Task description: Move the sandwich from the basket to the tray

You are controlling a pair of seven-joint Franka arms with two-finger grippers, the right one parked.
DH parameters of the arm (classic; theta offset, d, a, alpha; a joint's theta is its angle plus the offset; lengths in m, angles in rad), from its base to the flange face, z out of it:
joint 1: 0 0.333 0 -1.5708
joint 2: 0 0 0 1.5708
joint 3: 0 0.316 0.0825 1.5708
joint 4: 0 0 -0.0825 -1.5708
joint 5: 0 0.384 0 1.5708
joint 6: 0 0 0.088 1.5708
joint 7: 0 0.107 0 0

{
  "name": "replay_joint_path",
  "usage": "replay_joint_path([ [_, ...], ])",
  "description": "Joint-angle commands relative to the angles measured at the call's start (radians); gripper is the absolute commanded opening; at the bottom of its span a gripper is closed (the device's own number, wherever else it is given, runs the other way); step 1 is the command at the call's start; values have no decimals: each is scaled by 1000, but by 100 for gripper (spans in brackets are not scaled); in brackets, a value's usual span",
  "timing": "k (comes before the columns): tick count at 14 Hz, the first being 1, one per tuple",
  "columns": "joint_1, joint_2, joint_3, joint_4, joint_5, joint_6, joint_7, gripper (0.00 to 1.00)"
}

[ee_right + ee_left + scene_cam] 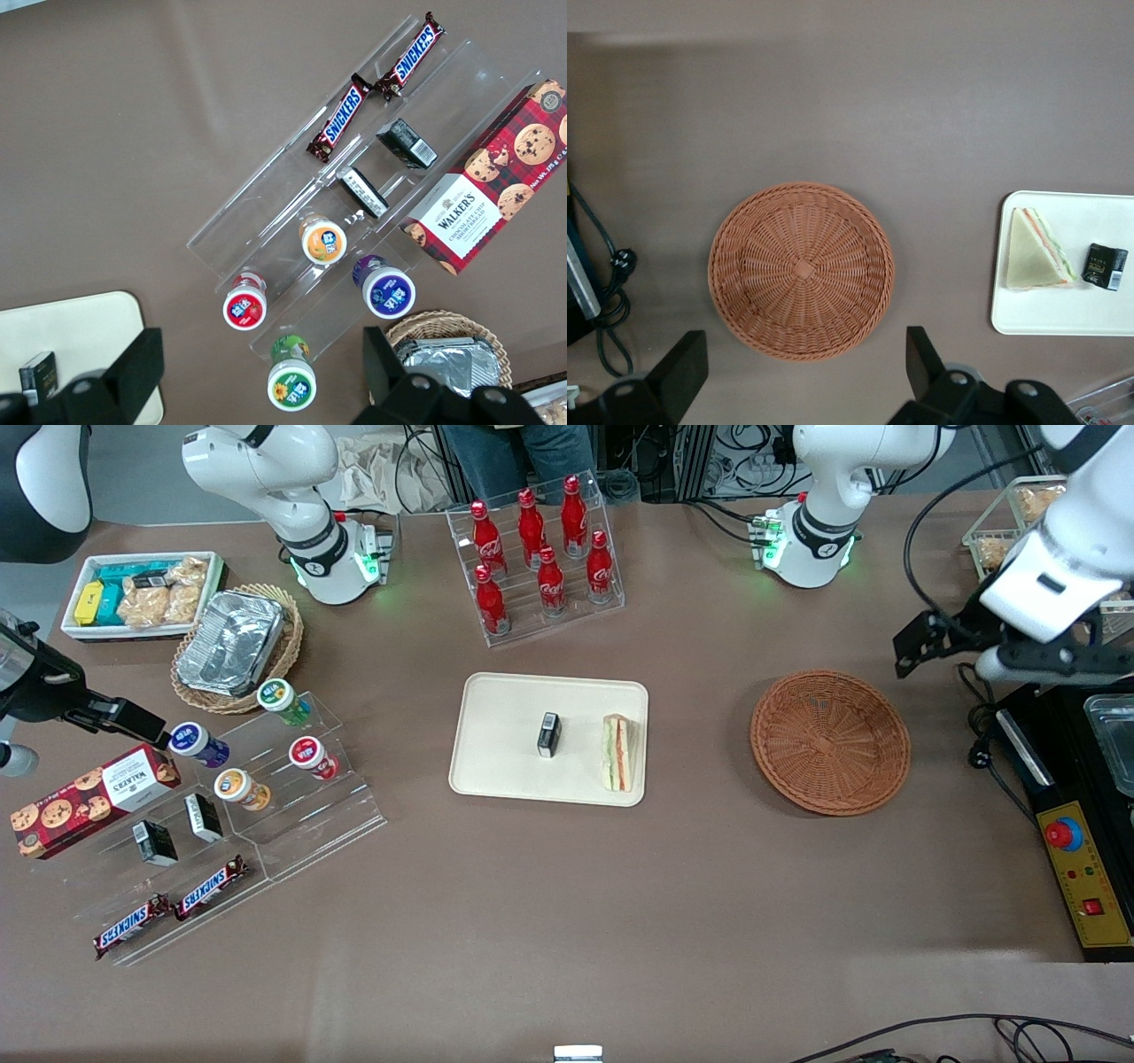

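Two Snickers bars [381, 85] occupy the upper centre on a clear stepped stand [292, 190]; the tray [89, 341] corner sits lower left.

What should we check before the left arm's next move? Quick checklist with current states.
1. Sandwich on the tray: ok, it lies near the tray's edge toward the basket, inside the rim.
2. Basket holds nothing: ok, only bare wicker shows in the wrist view.
3. Claw released: ok, fingers spread apart with nothing between them.
4. Claw clear of the tray: ok, it hangs above the table at the working arm's end, beside the basket.
5. Small black box on the tray undisturbed: cannot tell; it stands beside the sandwich, apart from it.
6. Sandwich intact: ok, bread and filling layers look whole.
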Motion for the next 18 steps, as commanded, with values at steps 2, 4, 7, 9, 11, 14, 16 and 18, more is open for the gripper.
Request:
replay_joint_path([
  [2,0,32,-2,39,-14,9,21,99],
  [4,0,26,0,7,-14,15,21,99],
  [7,0,-10,3,-44,-14,13,21,99],
  [9,0,-26,4,-65,-14,10,20,99],
  [11,2,-52,6,-99,-12,13,21,99],
  [14,2,-121,6,-180,-9,35,21,99],
  [16,0,-174,6,-260,-7,76,21,99],
  [18,2,-221,6,-319,-4,105,21,99],
])
